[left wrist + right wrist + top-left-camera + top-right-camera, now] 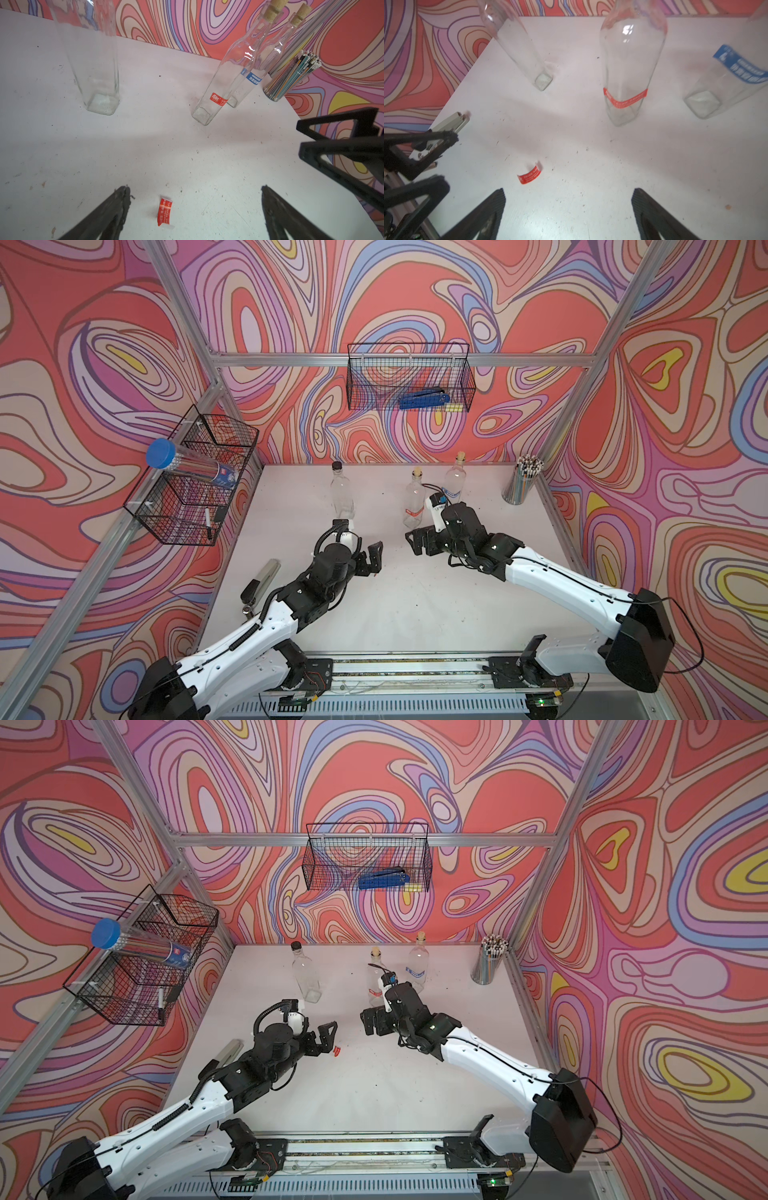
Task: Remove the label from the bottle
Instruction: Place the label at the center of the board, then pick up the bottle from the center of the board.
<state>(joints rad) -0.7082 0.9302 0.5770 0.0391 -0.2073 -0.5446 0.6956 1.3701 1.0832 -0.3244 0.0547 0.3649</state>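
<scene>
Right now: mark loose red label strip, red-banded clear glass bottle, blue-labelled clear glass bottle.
loose red label strip (pixel 164 212): left wrist view, its middle.
red-banded clear glass bottle (pixel 631 62): right wrist view, mid body.
blue-labelled clear glass bottle (pixel 254 78): left wrist view, blue label.

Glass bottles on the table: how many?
3: an unlabelled black-capped bottle, leftmost; a red-labelled corked bottle in the middle; a blue-labelled corked bottle, rightmost and farther back. None seems hidden.
</scene>
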